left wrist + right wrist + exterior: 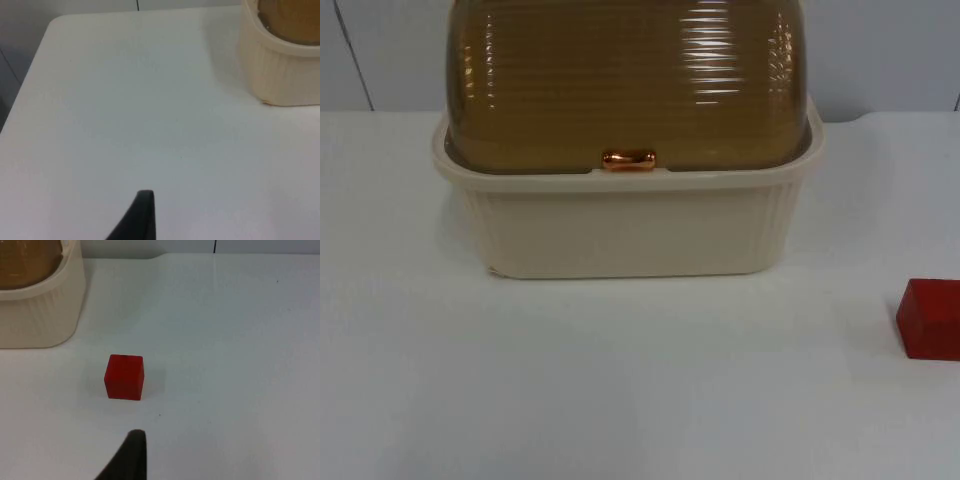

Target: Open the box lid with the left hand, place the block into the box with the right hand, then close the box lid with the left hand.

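sitting shut, box (625, 225); block (930, 318) apart.

No readable text, labels or nos. anywhere (box (620, 225) and block (930, 318) incl.).

Box (630, 225) is a cream colour with fine vertical ribbing on the walls. Its lid (630, 80) is see-through amber-brown with horizontal ridges and a shiny copper-orange handle (628, 160). The block (930, 318) is plain solid red. Bench (620, 390) is flat white, wall behind is grey.
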Motion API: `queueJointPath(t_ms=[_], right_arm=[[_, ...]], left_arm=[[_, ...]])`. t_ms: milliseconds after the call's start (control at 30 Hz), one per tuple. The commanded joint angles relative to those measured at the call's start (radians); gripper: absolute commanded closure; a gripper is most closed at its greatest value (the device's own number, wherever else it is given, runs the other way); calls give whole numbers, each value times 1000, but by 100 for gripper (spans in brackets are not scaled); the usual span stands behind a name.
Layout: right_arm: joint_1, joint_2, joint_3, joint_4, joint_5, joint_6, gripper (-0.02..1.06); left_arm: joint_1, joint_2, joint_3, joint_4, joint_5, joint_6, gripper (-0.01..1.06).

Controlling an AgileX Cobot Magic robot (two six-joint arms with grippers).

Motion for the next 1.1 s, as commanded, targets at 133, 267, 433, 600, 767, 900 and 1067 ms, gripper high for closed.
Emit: queueJointPath(t_ms=[133,267,433,600,767,900,1067], right_arm=[[3,-2,1,-50,-16,-7,-1],[3,60,-42,-50,-37,-23,-1],[3,241,-174,-53,-90,2,-1],[3,395,-322,-53,-202,40,-1],[3,531,-425,-53,-324,107,-1],[3,660,-446,-54,-455,118,-1],[3,798,-446,-54,-530,125,-1]], left_arm=[[-6,-3,5,3,-13,-7,0],[-6,29,-50,11,-80,-32,0],[-6,186,-162,51,-182,-67,0],[-6,369,-250,51,-302,-67,0],[-6,535,-321,45,-421,-67,0],[-6,674,-384,49,-521,-67,0],[-6,774,-403,51,-553,-59,0]])
